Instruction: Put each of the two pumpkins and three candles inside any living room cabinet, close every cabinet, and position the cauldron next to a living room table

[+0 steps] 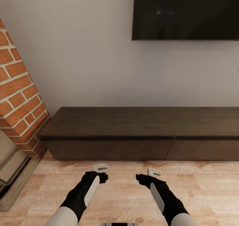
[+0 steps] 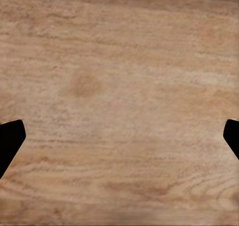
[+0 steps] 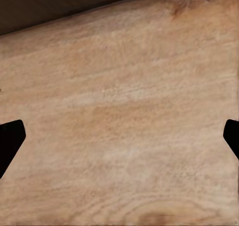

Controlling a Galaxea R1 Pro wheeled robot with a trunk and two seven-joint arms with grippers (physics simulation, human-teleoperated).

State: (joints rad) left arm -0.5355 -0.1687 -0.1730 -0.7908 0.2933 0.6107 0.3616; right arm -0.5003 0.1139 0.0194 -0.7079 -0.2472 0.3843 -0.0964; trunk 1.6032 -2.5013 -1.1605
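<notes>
The long, low dark-brown cabinet [image 1: 142,133] stands against the wall straight ahead, with both flat drawer fronts [image 1: 109,149] flush and closed and its top bare. My left gripper [image 1: 97,177] and right gripper [image 1: 146,178] hang side by side over the wooden floor just in front of it, pointing down. Both are open with nothing between the fingers: in the left wrist view the black fingertips [image 2: 10,141] stand far apart over bare floorboards, and in the right wrist view the fingertips [image 3: 10,141] do too, with the cabinet's dark base [image 3: 59,7] close by. The pumpkins, candles, cauldron and table are out of view.
A brick fireplace [image 1: 20,100] with a stepped stone hearth [image 1: 13,176] juts out at the left, touching the cabinet's left end. A dark TV [image 1: 186,13] hangs on the wall above the cabinet. Light wooden floor [image 1: 122,192] lies between me and the cabinet.
</notes>
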